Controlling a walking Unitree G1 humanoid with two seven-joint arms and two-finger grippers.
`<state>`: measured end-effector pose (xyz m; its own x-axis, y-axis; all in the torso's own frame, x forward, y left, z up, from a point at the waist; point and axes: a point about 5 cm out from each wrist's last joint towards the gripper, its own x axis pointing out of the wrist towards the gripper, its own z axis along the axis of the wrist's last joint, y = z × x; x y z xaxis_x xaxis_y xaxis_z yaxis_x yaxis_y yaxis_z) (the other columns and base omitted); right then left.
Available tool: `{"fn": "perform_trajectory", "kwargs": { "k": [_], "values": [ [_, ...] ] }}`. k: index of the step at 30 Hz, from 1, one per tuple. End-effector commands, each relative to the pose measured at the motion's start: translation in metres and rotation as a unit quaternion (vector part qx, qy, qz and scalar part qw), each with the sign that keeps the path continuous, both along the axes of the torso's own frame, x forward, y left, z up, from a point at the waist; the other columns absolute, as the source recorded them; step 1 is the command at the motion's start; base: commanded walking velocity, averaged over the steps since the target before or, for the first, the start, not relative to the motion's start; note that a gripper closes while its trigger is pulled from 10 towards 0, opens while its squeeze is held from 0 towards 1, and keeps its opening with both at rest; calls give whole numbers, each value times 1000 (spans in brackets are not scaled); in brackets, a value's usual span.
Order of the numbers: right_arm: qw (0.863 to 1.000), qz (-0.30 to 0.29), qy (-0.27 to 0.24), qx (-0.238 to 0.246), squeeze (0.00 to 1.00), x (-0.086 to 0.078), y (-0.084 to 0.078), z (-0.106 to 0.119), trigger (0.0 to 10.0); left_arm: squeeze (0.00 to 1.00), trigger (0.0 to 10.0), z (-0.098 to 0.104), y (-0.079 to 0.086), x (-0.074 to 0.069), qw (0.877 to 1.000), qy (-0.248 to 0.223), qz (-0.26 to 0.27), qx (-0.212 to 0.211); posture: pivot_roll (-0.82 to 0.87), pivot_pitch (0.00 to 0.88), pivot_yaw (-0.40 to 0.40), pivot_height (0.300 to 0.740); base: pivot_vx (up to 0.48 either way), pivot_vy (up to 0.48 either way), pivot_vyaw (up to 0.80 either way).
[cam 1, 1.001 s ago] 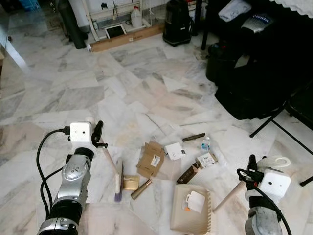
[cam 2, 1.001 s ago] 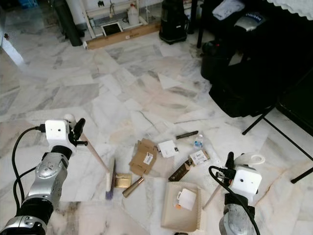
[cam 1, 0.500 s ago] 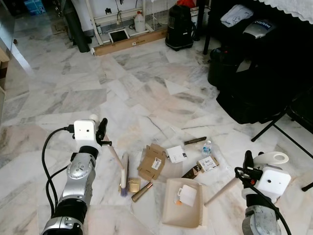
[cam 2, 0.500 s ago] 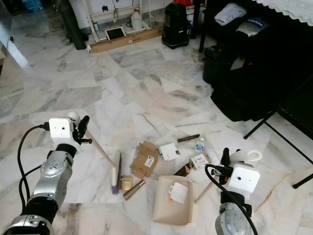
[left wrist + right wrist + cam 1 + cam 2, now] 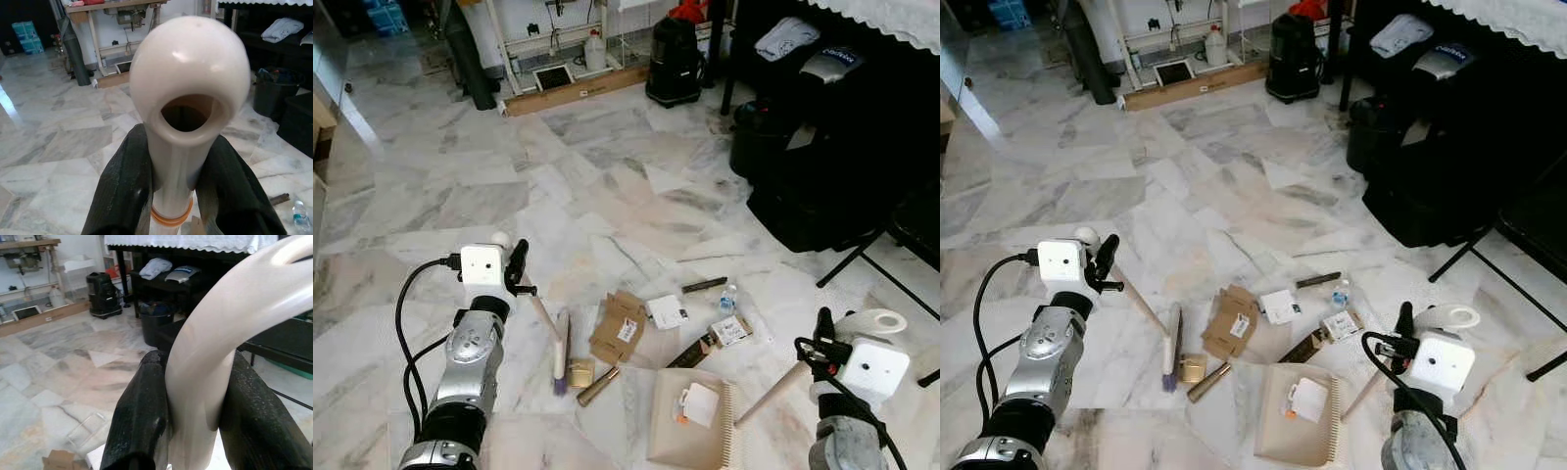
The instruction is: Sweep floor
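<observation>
A cream-handled hand brush [image 5: 560,343] rests with its bristles on the marble floor, and my left gripper [image 5: 514,269] is shut on the handle's knob end [image 5: 188,73], the black fingers [image 5: 122,196] pressing both sides. A beige dustpan [image 5: 690,431] lies flat at the lower middle with a white box [image 5: 700,403] in it. My right gripper [image 5: 822,338] is shut on its long cream handle [image 5: 205,382]. Between brush and pan lie a cardboard piece [image 5: 617,328], a gold tube [image 5: 597,385], a small bottle [image 5: 726,297] and several small packets.
Black bins and bags [image 5: 803,166] crowd the right side, with chair legs [image 5: 867,259] reaching onto the floor. A black vacuum [image 5: 674,59], a wooden plank [image 5: 573,90] and a dark post [image 5: 470,59] stand at the back. Open marble stretches to the left and centre.
The view has shifted slightly. The dustpan has slid a little to the right, away from the gold tube. The brush head has barely moved in the last half second.
</observation>
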<state>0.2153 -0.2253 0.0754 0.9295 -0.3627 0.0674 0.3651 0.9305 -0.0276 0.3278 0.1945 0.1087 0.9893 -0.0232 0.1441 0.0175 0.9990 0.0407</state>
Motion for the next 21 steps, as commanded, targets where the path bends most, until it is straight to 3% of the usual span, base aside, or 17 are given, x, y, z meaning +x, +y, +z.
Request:
{"fn": "perform_trajectory", "kwargs": {
  "k": [1,21],
  "values": [
    [1000,-8,-11,-2,0,0,-3,5,10000,0,10000,7,7,-1,1000,-17,7,10,-82,64,70,740,0,0,0],
    [1000,-14,-19,-1,0,8,-9,9,10000,0,10000,0,10,-9,1000,-5,-5,17,-71,69,69,740,0,0,0]
  ]
}}
